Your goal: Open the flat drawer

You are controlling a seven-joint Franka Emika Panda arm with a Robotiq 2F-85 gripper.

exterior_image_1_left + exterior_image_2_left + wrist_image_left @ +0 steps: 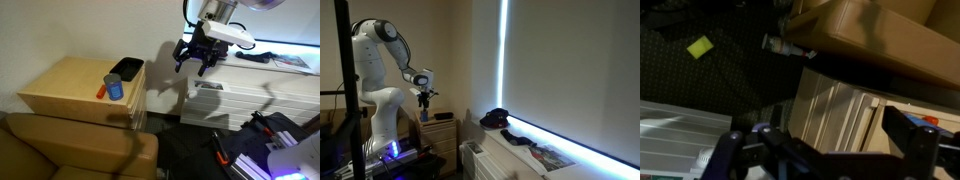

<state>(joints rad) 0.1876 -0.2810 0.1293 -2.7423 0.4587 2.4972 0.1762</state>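
Note:
The light wooden cabinet (70, 85) stands at the left and also shows in the wrist view (855, 30). Its drawer fronts show there, and their edges look staggered, not flush. My gripper (192, 67) hangs open and empty in the air to the right of the cabinet, well above its top and apart from it. It is small in an exterior view (423, 98). In the wrist view its two fingers (820, 140) are spread wide over the floor gap.
A black tray (127, 69), a blue can (115, 88) and an orange item (102, 92) sit on the cabinet. A white slatted radiator (222, 98) stands right of the gap. A brown sofa (70, 145) is in front. A yellow scrap (700, 46) lies on the floor.

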